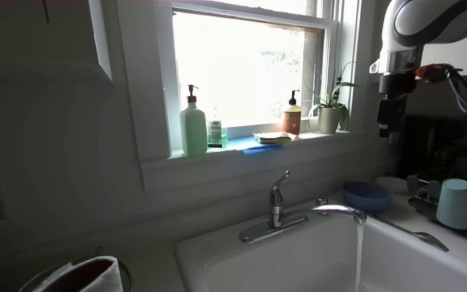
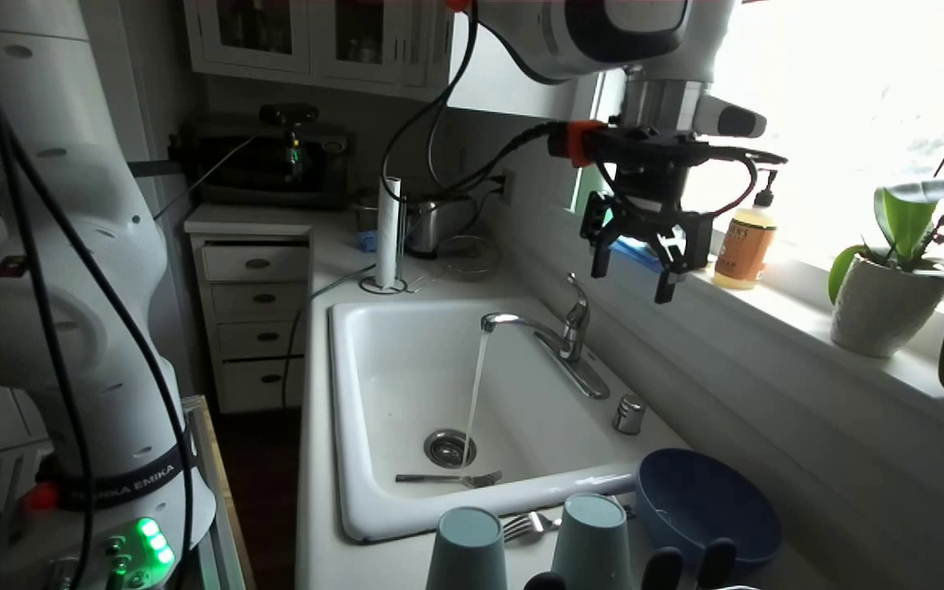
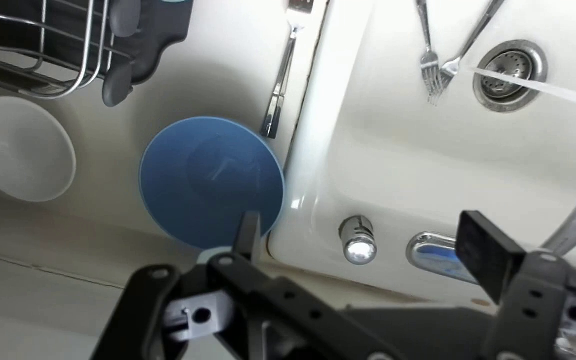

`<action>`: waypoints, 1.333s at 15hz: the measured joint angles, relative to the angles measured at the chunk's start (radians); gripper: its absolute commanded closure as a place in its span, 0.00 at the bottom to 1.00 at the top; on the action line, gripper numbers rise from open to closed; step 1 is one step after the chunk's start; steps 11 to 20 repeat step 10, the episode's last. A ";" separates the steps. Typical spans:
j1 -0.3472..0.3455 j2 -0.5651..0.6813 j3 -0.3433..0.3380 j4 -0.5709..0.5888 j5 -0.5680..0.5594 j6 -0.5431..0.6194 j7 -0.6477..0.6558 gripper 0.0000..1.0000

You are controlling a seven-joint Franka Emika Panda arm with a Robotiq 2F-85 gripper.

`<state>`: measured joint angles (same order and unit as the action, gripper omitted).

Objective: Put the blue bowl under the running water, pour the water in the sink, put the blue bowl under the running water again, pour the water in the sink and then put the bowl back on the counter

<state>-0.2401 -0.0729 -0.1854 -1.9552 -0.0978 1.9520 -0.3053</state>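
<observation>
The blue bowl [image 2: 710, 504] sits beside the sink [image 2: 390, 393], the tool [image 2: 632, 277] raised, jaws apart.

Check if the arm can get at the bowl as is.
Probably yes: the gripper hangs open and empty, and in the wrist view the bowl sits uncovered, clear of the rack.

The bowl [image 3: 208, 170] looks smooth, the faucet [image 1: 276, 215] shiny metal.

On the counter [image 3: 213, 60], the bowl [image 3: 203, 175] stands between another bowl [image 3: 23, 150] and the sink [image 3: 418, 150]
</observation>
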 measured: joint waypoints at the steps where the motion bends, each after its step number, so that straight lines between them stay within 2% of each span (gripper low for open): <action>1: 0.008 -0.029 0.000 -0.016 0.000 -0.003 0.000 0.00; 9: 0.058 -0.191 0.006 -0.114 0.000 -0.023 0.001 0.00; 20: 0.059 -0.195 0.006 -0.118 0.000 -0.023 0.001 0.00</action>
